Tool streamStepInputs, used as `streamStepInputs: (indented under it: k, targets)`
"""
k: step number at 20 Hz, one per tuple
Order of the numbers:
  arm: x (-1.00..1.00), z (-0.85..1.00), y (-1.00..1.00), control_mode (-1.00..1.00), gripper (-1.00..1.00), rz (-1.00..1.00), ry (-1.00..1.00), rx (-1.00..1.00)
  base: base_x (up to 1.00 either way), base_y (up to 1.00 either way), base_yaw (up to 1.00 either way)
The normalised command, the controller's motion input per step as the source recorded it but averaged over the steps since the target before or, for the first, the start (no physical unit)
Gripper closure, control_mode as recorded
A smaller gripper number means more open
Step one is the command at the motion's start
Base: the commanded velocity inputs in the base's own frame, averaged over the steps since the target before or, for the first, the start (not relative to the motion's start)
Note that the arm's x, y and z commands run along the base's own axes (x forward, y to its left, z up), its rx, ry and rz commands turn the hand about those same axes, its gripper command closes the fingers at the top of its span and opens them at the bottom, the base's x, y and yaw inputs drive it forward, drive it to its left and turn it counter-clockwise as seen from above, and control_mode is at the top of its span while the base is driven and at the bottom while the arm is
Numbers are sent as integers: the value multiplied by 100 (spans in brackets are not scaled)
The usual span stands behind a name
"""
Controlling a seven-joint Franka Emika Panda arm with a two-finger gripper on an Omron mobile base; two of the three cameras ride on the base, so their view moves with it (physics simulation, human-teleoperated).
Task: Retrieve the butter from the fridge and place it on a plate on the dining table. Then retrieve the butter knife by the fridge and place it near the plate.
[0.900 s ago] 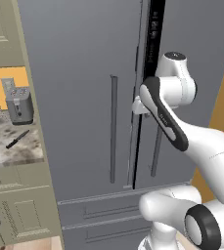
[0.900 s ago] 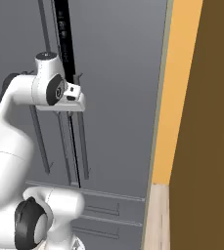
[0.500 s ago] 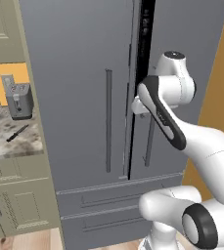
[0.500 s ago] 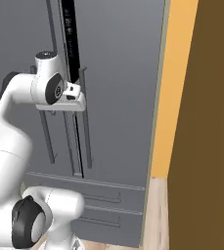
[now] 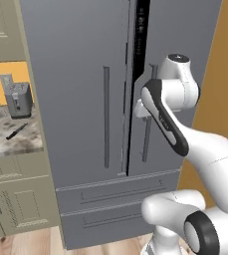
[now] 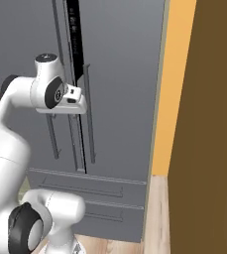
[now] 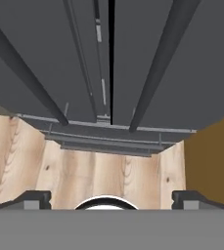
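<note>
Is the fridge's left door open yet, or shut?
Shut: a dark seam shows beside the left door of the fridge, its edge lying flush with the right door.
</note>
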Motion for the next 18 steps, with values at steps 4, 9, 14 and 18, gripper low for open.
streamStepInputs:
  k: [4,9,14,18]
  targets:
    - [5,0,-1,-100,-100,0,-18,0,0,0,0]
    - [33,0,-26,-100,-100,-1,-39,0,0,0,0]
    - [73,-7,-42,-100,-100,-14,-12,0,0,0,0]
    - [81,-12,-2,-100,-100,-18,0,2,0,0,0]
